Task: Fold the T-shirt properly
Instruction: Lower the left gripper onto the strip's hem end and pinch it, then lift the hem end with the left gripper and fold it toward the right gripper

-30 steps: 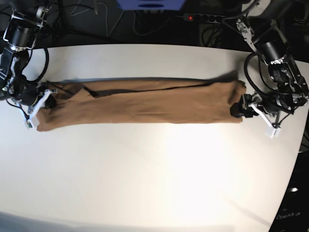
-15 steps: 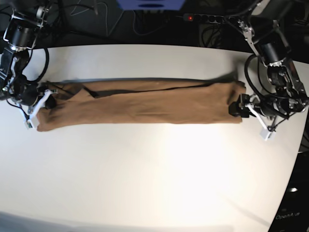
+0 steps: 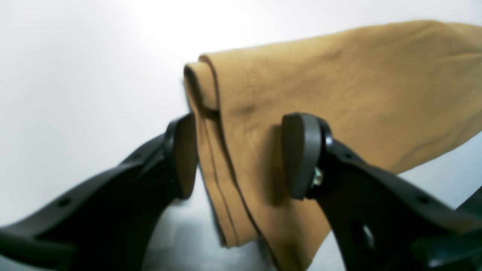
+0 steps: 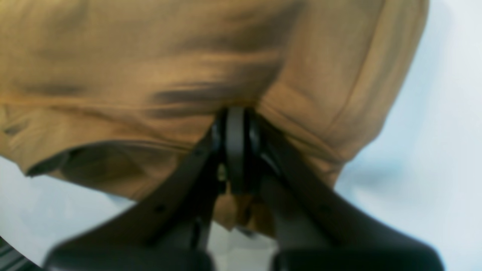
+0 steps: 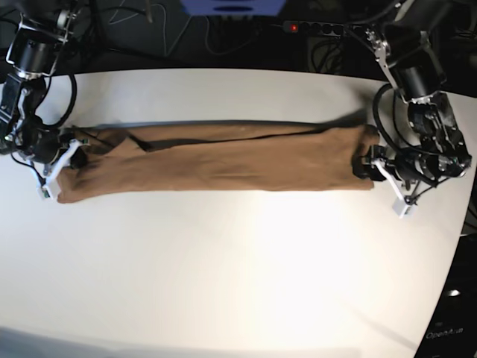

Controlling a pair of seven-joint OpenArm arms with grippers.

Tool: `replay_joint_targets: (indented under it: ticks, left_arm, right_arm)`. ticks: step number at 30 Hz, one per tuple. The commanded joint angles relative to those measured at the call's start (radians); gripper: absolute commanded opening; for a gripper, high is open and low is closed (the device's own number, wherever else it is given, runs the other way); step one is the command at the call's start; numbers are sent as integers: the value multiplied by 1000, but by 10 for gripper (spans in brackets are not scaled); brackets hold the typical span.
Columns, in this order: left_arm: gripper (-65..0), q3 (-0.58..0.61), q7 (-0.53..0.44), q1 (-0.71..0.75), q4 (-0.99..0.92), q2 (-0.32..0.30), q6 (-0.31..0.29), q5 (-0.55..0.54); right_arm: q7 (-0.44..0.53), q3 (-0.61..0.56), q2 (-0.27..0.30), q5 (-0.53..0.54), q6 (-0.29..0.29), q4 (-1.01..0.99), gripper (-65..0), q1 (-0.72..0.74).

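We have the T-shirt stretched out as a long narrow band across the white table, its long axis running side to side in the base view, one end at each arm. That is the relation everything turns on: each arm sits at its own end of the strip, and neither is near the middle.

At the left gripper the jaws stand partly apart, straddling the folded hem of the cloth. One pad sits at the very edge, the other rests over the top layer. We cannot tell that it has a real hold yet; the cloth lies between the pads, not visibly pinched.

At the far end, the right gripper is closed tight, with tan fabric bunched and creased around its tips. We judge it is gripping that end of the shirt.

The table is smooth, bare and brightly lit, with plenty of open surface on the near side of the strip. Cables and a power strip lie beyond the far edge, well apart from the cloth.
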Motion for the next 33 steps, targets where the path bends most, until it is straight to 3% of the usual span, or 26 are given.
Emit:
replay_joint_targets:
  ticks: [1,7,13,16,22,33]
  left_arm:
    - [-306,15,120,34,-24,18,16,137]
    - [-309,14,120,34,-27,47,16,223]
    - [-322,12,120,7,-148,67,16,231]
    - [-399,12,120,1,-162,67,16,229]
    - [-633,12,120,1,-164,69,16,232]
    - [-621,6,120,0,-93,100,16,231]
  right_arm:
    - [-94,-12,-14,-66,-4,-16,-637,-16]
    - [-94,-13,-16,-66,-4,-16,-637,-16]
    - [-96,-15,-16,-66,-4,-16,-637,-5]
    - [-98,-15,-16,-66,-4,-16,-637,-5]
    - [-98,-15,-16,-66,-4,-16,-637,-5]
    - [-96,-15,-16,-66,-4,-16,-638,-3]
